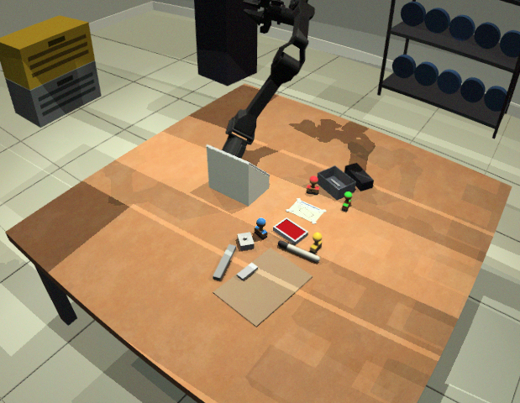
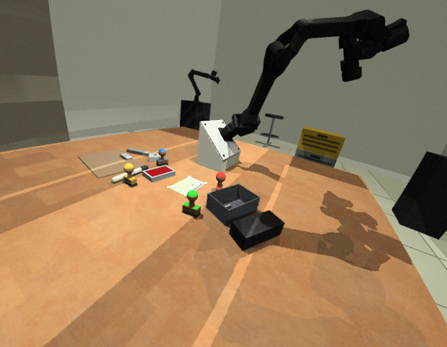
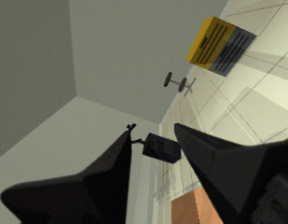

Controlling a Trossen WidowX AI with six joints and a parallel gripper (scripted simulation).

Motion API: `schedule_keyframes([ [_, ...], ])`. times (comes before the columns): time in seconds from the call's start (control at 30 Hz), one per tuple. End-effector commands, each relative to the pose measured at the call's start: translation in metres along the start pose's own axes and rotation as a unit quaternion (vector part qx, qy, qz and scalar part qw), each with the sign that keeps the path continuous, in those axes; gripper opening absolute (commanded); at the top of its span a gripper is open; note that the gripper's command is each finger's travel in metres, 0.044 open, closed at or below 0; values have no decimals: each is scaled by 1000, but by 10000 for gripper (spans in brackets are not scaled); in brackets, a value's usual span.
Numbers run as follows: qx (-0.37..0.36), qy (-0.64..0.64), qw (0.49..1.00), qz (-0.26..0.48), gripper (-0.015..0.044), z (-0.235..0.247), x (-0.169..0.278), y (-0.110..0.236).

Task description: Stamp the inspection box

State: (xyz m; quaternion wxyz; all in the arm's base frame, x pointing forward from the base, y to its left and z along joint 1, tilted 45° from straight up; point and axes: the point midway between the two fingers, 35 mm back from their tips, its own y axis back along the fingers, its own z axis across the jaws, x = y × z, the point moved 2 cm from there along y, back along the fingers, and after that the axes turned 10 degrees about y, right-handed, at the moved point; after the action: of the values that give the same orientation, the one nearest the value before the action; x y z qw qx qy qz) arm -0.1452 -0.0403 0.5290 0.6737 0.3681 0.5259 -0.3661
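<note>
Worktop (image 1: 381, 281) — orange-brown, banded. Stamps: red knob (image 1: 313, 180), green knob (image 1: 348, 195), blue knob (image 1: 260, 222), yellow knob (image 1: 317, 237). Ink pad (image 1: 290, 229) — red, grey-rimmed. Card (image 1: 306, 210) white. Far-left cabinet (image 1: 47, 69) yellow over grey.

Stamp (image 1: 347, 200) lettering too small to read; hand (image 1: 268, 15) cut off at top edge.
</note>
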Motion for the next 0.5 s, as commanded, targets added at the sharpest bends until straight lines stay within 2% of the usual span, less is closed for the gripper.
schedule_keyframes([
  [0.0,81,-24,996,5,211,-48,2,-4],
  [0.23,233,-102,967,4,211,-146,13,19],
  [0.47,370,-186,910,-9,211,-230,40,81],
])
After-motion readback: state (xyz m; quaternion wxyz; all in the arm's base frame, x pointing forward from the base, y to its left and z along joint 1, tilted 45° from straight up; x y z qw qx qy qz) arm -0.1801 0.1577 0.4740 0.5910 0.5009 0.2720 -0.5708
